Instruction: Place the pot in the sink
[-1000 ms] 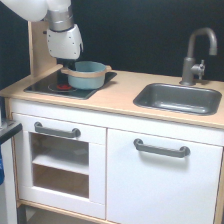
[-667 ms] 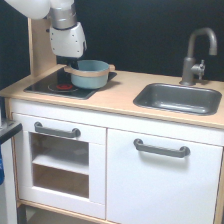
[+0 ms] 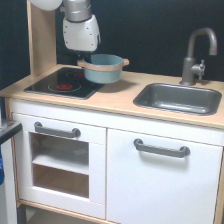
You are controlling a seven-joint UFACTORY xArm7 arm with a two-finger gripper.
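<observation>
The light blue pot (image 3: 104,69) with a tan rim band hangs in the air above the right edge of the black hob (image 3: 65,82), lifted off it. My gripper (image 3: 83,59) sits at the pot's left rim, by its left handle, and is shut on the pot; the fingers are mostly hidden behind the white wrist housing. The dark grey sink (image 3: 177,98) is set in the light wood countertop to the exterior view's right, apart from the pot.
A grey tap (image 3: 196,55) stands behind the sink. A tall wooden side panel (image 3: 40,35) rises at the back left. White cabinet doors with grey handles (image 3: 161,148) are below the countertop.
The gripper has lifted the pot off the hob and carried it up and toward the exterior view's right.
</observation>
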